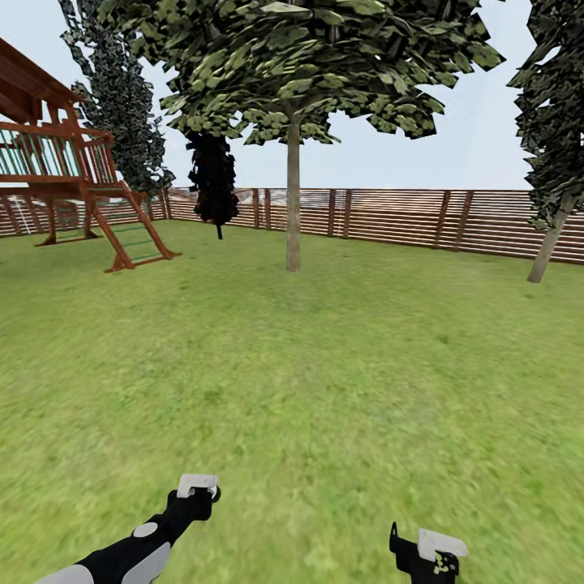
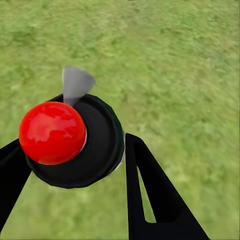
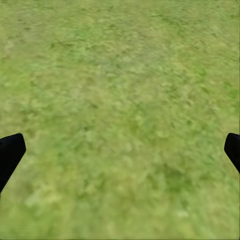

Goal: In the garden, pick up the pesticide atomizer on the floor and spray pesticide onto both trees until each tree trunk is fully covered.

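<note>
Left wrist view: pesticide atomizer between left hand fingers, over grass.

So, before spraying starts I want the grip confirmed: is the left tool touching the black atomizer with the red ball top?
Touching. In the left wrist view the left tool has both black fingers pressed against the atomizer's black body.

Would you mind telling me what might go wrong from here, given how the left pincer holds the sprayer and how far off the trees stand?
1. The left pincer grips the black atomizer with the red round cap with the cap off to one side of the fingers; it might slip while driving.
2. The nearer straight grey-brown tree trunk stands well across the green grass lawn, so spraying now would probably fall short.
3. The second, leaning trunk stands near the brown slatted wooden fence, leaving little manoeuvring room.
</note>
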You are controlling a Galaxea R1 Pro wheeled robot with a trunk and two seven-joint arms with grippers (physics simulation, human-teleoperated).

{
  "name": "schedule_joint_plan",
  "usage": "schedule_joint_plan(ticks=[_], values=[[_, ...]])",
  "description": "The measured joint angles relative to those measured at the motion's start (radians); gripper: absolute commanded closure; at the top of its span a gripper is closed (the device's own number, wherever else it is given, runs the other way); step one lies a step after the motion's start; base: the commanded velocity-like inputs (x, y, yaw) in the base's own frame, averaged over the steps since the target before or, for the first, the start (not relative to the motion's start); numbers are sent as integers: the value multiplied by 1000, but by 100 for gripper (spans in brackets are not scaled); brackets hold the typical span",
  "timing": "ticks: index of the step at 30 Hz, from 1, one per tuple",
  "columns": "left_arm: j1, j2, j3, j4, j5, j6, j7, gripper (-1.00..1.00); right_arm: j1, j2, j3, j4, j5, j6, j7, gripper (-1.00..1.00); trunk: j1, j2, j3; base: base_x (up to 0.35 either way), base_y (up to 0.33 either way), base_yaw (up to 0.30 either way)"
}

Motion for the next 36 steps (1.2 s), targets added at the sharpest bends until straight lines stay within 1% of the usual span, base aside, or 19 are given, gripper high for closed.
schedule_joint_plan(ticks=[36], values=[[0, 0, 0, 0, 0, 0, 0, 100, 0, 0, 0, 0, 0, 0, 0, -100, 0, 0, 0, 334, 0, 0]])
